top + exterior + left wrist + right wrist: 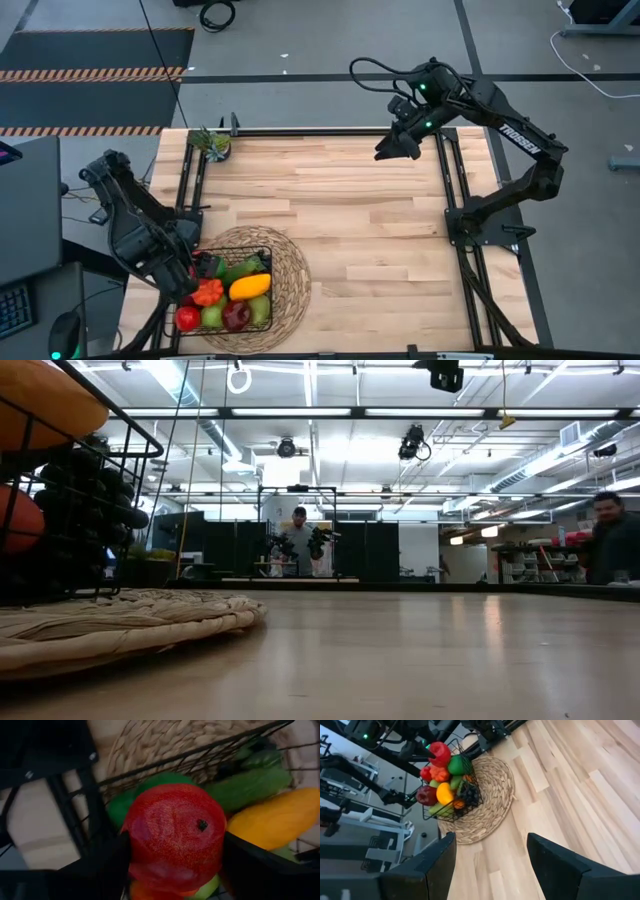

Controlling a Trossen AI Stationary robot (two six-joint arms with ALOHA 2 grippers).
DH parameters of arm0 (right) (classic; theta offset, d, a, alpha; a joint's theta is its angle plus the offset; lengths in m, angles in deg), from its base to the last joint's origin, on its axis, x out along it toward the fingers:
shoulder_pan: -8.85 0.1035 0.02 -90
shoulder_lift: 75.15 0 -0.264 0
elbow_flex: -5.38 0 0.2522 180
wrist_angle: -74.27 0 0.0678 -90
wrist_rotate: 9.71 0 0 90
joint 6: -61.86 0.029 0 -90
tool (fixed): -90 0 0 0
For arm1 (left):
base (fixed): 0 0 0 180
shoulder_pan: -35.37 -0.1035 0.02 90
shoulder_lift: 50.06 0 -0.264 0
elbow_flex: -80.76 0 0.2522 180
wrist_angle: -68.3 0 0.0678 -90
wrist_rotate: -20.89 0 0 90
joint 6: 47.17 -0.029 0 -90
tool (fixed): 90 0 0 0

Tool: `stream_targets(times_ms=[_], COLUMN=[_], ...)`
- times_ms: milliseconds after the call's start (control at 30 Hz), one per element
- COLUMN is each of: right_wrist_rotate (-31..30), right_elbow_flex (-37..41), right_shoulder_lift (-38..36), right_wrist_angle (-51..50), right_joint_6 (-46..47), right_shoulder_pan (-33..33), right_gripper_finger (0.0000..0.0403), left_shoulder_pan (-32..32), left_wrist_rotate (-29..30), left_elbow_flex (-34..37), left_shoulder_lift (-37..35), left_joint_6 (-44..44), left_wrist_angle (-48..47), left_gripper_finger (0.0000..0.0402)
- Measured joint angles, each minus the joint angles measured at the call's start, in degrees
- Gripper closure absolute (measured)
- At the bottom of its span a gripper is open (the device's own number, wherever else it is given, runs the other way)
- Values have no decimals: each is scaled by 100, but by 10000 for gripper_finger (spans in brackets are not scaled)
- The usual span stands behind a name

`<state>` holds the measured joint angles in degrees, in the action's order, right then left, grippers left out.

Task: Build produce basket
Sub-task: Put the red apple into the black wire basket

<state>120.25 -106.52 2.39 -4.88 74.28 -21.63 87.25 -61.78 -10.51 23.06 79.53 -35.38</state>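
The black wire basket [232,292] stands on a round woven mat [285,270] at the table's near left, also in the low view [70,470]. It holds produce: a yellow squash [250,286], red apples, green fruit, an orange piece and dark grapes [468,794]. My left gripper [186,272] hangs over the basket's left side, shut on a red bell pepper [175,835]. My right gripper [396,148] stands open, with nothing between its fingers, high over the table's far right part [492,865]. My left gripper pinches the red bell pepper by two opposite sides [131,845] between its two fingers [107,865], which come from above and point down. The pepper [439,752] hangs over the produce at the basket's left edge; whether it touches the fruit below I cannot tell.
A small potted plant [213,142] stands at the far left corner. Black frame rails [455,180] run along the table's left and right sides. Bare wood [380,250] lies right of the mat. People [298,525] are in the room behind the table.
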Motion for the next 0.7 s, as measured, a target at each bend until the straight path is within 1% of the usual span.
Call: stream_targets(times_ms=[67,167,233,300,367,467,700], right_wrist_rotate=[-12,-46,-52,-54,-54,-235,-658], right_elbow_flex=[54,131,135,135,135,135,135], right_shoulder_lift=[22,62,79,79,79,52,46], right_wrist_angle=[64,144,150,146,145,160,581], right_joint_6=[59,249,296,356,452,609,1051], right_shoulder_pan=[0,0,0,0,0,5,135], right_gripper_finger=[155,155,155,155,155,155,155], left_shoulder_pan=[-140,-278,-253,-209,-201,-215,-85], left_wrist_rotate=[-36,-387,-681,-1044,-1231,-1353,-1185], left_elbow_flex=[4,131,272,343,358,356,640], left_shoulder_lift=[7,-5,-8,16,24,-12,-34], left_joint_6=[-158,-386,-446,-466,-635,-956,-1253], left_wrist_angle=[32,-4,-84,78,86,27,1], left_gripper_finger=[125,125,125,125,125,125,124])
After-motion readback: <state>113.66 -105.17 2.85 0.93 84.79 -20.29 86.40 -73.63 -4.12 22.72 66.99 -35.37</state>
